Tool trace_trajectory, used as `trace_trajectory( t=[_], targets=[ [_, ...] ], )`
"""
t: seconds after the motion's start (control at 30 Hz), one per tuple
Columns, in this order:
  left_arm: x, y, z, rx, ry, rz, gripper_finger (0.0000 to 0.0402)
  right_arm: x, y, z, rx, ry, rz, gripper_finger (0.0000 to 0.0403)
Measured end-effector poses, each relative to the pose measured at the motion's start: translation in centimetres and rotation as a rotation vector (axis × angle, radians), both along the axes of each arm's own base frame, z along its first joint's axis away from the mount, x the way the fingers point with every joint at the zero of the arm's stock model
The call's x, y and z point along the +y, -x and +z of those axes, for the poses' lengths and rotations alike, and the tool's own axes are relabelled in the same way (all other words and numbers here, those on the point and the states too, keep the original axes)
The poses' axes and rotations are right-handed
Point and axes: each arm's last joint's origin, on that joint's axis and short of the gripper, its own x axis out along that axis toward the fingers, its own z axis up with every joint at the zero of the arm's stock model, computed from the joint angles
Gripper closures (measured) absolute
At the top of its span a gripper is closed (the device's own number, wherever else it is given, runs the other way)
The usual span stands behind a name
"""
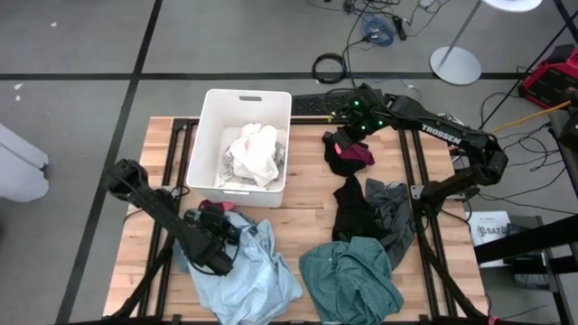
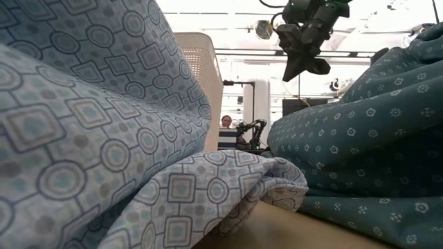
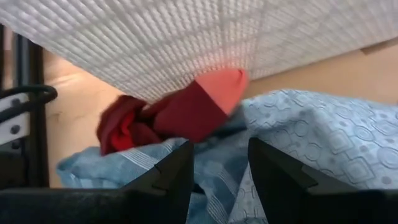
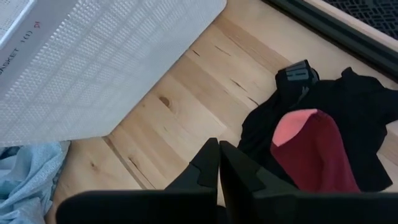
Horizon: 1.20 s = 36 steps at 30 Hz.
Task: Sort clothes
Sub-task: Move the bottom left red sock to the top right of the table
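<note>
Wooden table (image 1: 307, 203) first, clock face laid over the high view. White bin (image 1: 242, 141) up around 11, whitish clothes (image 1: 254, 155) already bunched inside. Light blue patterned garment (image 1: 242, 271) sprawled at 7, teal one (image 1: 350, 280) at 5, black and dark grey heap (image 1: 372, 209) out around 3. Smaller black piece with a red-and-pink sock (image 1: 354, 153) on top at 1.

Left gripper (image 1: 219, 244) low over the far edge of the blue garment, fingers (image 3: 176, 177) parted, nothing between them. Straight ahead of those fingers in the left wrist view: a small red garment with a pink toe (image 3: 180, 112), wedged between the blue fabric and the bin wall, long axis running roughly along that wall. Looks like the next pick, left arm clearly the nearer one. Tight spot though: bin wall right behind it, blue folds underneath, so probably easy to snag both. Open wood only off to the side.

Right gripper (image 1: 348, 126) up at 1, hovering above the sock, fingers pressed together and empty. Bare boards between that pile and the bin, plenty of room there.
</note>
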Motion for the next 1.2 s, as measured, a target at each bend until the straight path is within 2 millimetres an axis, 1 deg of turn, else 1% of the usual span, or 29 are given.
trace_trajectory(
  t=[0.17, 0.3, 0.4, 0.53, 0.6, 0.73, 0.9, 1.0, 1.1, 1.2],
  targets=[
    [1.2, 0.0, 0.1, 0.074, -0.051, 0.041, 0.024, 0.0, 0.0, 0.0, -0.002, 0.001, 0.0, 0.0403],
    [2.0, -0.2, -0.7, 0.088, -0.059, 0.07, 0.024, -0.1, -0.1, 0.1, -0.012, -0.002, -0.013, 0.0403],
    [1.8, -0.6, -1.7, 0.024, 0.003, 0.086, 0.024, -0.1, -0.1, 0.1, -0.013, -0.004, -0.016, 0.0403],
    [1.6, -0.9, -3.9, -0.095, 0.105, 0.091, 0.0239, -0.1, -0.1, 0.1, -0.014, -0.007, -0.022, 0.0403],
    [1.7, -0.7, -4.6, -0.11, 0.138, 0.12, 0.0239, -0.1, -0.1, 0.1, -0.014, -0.008, -0.022, 0.0403],
    [2.1, -0.4, -4.7, -0.072, 0.132, 0.128, 0.0239, 0.0, -0.1, 0.1, -0.02, -0.017, -0.015, 0.0403],
    [2.5, -0.3, -4.7, -0.002, 0.09, 0.048, 0.0239, 0.0, -0.1, 0.1, -0.026, -0.026, -0.007, 0.0403],
    [2.6, -0.2, -4.8, 0.004, 0.086, 0.047, 0.0238, 0.0, -0.1, 0.1, -0.026, -0.026, -0.008, 0.0403],
    [2.6, -0.2, -4.8, 0.009, 0.085, 0.04, 0.0224, 0.0, -0.1, 0.1, -0.026, -0.028, -0.009, 0.0403],
    [2.6, -0.2, -4.8, 0.017, 0.08, 0.024, 0.0199, 0.0, -0.1, 0.1, -0.027, -0.03, -0.013, 0.0403]
  ],
)
